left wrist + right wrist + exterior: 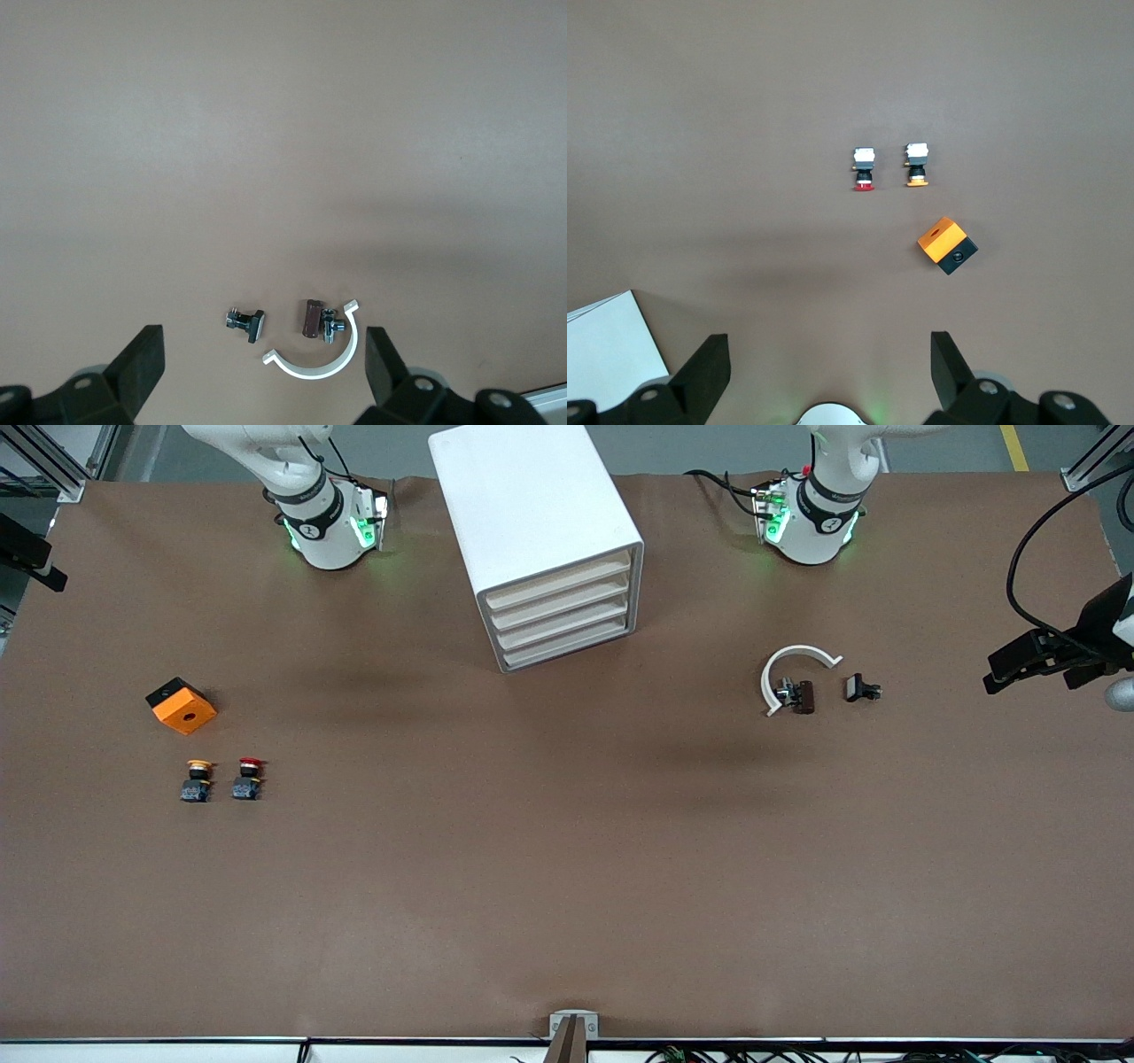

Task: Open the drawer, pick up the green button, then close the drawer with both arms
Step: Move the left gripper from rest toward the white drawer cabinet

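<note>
So nothing's touched yet. The white cabinet (540, 540) sits between the two arm bases, all four drawers flush shut, fronts angled toward the left arm's end of the table. The green button isn't visible anywhere, so my guess is it's inside one of those drawers, which is why the opening has to come first.

Both grippers are up in the air with fingers spread wide and empty. The left gripper (264, 367) hangs over a white clip (321, 359), a brown block (309, 319) just beside it and a black bolt (247, 323) nearby. The right gripper (829, 372) is over bare table near the cabinet, looking out at the red button (865, 168), yellow button (917, 165) and an orange box (947, 245) near them.

Those two buttons are decoys, parked well apart from the cabinet. Probably one arm pulls the drawer and the other reaches in.
</note>
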Robot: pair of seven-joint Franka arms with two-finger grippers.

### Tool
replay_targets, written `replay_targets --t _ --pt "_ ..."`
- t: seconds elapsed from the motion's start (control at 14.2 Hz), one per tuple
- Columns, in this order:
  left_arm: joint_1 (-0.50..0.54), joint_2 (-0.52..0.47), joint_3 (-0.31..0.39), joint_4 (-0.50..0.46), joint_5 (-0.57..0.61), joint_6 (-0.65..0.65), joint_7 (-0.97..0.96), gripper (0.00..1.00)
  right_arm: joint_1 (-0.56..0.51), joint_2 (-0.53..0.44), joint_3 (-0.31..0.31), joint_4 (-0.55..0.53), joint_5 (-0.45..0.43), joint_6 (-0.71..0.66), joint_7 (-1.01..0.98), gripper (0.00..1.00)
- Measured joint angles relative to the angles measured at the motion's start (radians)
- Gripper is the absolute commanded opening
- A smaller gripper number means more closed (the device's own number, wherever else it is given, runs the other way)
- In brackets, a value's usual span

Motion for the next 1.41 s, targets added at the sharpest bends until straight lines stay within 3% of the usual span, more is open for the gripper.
replay_targets --t 0.49,0.85,1.41 --pt "0.004 0.012 0.000 -0.001 0.000 -0.017 0.000 1.00 0.000 0.000 0.000 0.000 0.000 0.000 0.000 1.00" --pt "0.005 0.058 0.000 -0.010 0.000 -0.123 0.000 1.00 0.000 0.000 0.000 0.000 0.000 -0.001 0.000 1.00" --pt "-0.024 0.138 -0.005 -0.104 -0.006 -0.158 -0.006 1.00 0.000 0.000 0.000 -0.001 0.000 -0.001 0.000 1.00"
